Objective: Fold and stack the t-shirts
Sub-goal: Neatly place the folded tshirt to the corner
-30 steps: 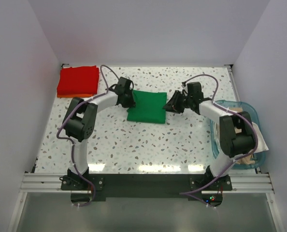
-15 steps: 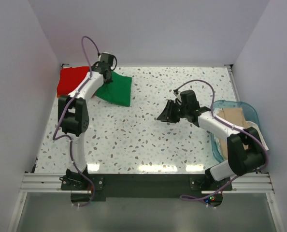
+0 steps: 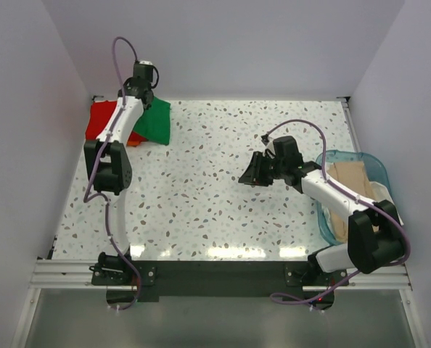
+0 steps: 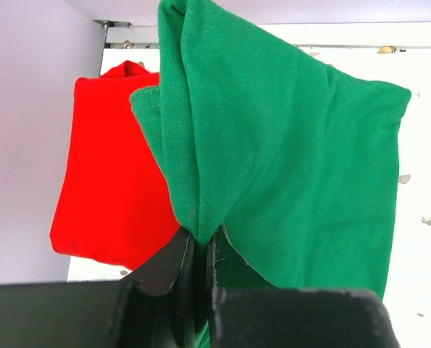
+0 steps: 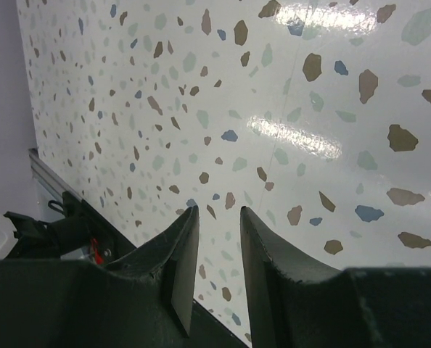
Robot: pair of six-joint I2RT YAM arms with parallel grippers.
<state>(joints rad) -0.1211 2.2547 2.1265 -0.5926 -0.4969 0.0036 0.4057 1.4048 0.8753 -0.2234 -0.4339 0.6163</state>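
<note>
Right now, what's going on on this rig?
The left tool is shut on a folded bright green cotton t-shirt, which hangs from it at the far-left corner of the speckled table, next to the folded red cotton t-shirt. The right tool is open and empty above the table, near the translucent blue plastic basket holding a beige t-shirt.

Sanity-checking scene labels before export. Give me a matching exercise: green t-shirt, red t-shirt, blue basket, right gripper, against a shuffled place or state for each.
Things:
1. green t-shirt
2. red t-shirt
3. blue basket
4. right gripper

Places or states:
A. lying at the far left corner of the table
B. at the table's right edge
C. open, nothing between its fingers
D. hanging, pinched in the left gripper

Pairs: 1-D, 2-A, 3-B, 4-C
</note>
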